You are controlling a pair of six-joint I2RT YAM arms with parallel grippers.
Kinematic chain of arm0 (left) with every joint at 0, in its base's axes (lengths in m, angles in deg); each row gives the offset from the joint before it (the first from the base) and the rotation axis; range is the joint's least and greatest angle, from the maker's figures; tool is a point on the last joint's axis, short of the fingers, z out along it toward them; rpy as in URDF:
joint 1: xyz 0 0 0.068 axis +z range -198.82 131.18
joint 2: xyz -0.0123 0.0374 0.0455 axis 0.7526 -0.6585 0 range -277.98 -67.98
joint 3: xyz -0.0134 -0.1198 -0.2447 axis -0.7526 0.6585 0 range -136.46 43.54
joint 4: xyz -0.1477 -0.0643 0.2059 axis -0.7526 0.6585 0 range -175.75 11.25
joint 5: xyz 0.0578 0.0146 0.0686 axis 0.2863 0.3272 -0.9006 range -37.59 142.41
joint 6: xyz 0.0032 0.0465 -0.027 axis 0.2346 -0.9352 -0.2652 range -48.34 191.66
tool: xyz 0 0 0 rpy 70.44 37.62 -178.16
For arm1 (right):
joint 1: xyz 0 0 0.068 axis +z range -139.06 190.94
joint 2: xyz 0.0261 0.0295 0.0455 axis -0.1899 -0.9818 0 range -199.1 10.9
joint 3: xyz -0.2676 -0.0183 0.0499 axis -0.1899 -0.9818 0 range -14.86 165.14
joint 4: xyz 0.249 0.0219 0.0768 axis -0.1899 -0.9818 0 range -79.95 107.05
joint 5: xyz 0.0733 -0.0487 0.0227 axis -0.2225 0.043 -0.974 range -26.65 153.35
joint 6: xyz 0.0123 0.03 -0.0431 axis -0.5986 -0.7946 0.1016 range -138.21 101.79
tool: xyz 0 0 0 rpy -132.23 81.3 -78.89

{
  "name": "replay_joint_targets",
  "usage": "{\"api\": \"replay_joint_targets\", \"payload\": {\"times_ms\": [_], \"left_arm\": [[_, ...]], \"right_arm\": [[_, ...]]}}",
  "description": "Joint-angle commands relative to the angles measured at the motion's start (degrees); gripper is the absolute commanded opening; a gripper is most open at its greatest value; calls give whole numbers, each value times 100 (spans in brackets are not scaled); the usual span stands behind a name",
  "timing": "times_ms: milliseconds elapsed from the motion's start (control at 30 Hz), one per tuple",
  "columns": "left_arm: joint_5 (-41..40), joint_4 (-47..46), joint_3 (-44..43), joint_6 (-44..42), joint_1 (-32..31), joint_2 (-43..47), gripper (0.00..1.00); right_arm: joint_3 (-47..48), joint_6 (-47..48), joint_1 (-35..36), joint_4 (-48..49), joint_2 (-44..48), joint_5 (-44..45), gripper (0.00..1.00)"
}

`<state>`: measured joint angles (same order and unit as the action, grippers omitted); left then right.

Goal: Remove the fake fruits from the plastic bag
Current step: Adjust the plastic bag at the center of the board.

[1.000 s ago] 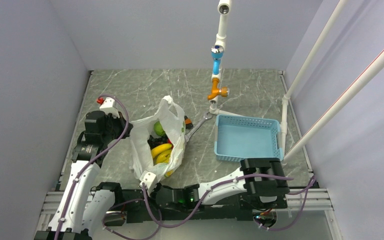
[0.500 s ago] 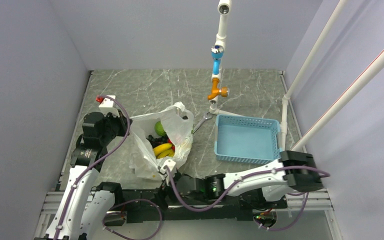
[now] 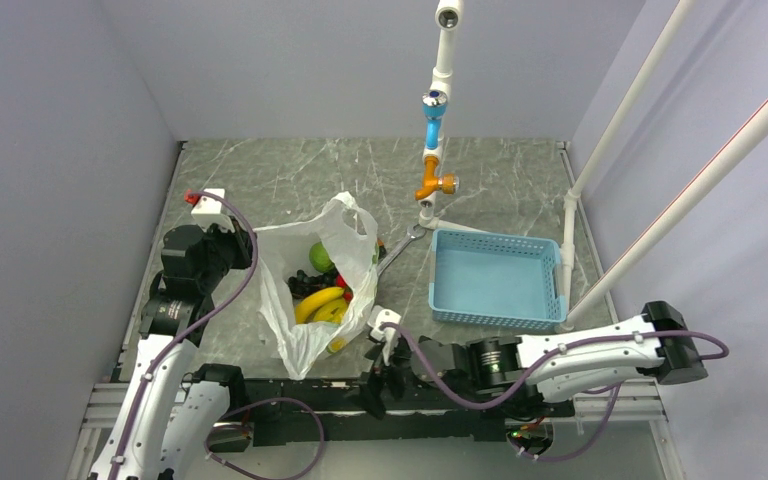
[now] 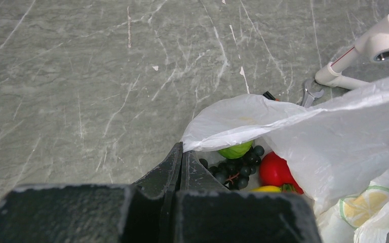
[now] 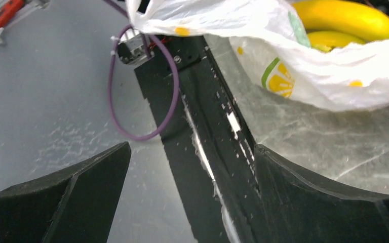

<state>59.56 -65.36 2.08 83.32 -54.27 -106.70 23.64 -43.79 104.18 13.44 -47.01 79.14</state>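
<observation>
Top external view shows nothing taken out yet: banana (image 3: 320,302), green fruit (image 3: 318,257), grape bunch (image 4: 235,167) and red fruit (image 4: 276,171) all lie inside the plastic bag (image 3: 355,235) on the table (image 3: 280,170). Its rim is pinched by the left gripper (image 4: 182,149); the right gripper (image 5: 191,147) hangs spread and empty near the table's front edge.

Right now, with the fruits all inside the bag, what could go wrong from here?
1. The left gripper pinches only a thin edge of the plastic bag; the film may slip and the mouth close over the banana.
2. The right gripper is open beside the bag, near the front edge of the table; a reach in could push the bag off it.
</observation>
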Motion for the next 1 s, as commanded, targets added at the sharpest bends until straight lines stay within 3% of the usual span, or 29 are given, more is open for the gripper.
{"api": "replay_joint_targets", "payload": {"times_ms": [0,67,133,200,300,433,533,733,967], "left_arm": [[-138,-247,-118,-90,-1,49,0],[-107,-251,-126,-86,-2,54,0],[-23,-273,-128,-101,0,71,0],[158,-339,-95,-129,-6,96,0],[550,-465,-44,-170,-13,66,0],[829,-467,-60,-251,-121,-63,0],[796,-406,-74,-393,-441,-108,0],[199,-234,-91,-608,-1226,-63,0],[64,-120,-175,-599,-1450,-266,0]], "right_arm": [[-338,-274,56,-284,1064,-223,95],[-354,-402,42,-380,1567,141,92],[-160,-401,-18,-573,1752,661,74],[157,-186,-168,-542,1576,963,68],[716,137,-485,-190,704,1303,56],[1323,458,-1409,520,-725,1130,25],[1727,876,-1825,1153,-1826,1030,22],[2571,1606,-1928,1525,-3785,1215,22],[1635,1224,-2024,2051,-4146,2300,26]]}}
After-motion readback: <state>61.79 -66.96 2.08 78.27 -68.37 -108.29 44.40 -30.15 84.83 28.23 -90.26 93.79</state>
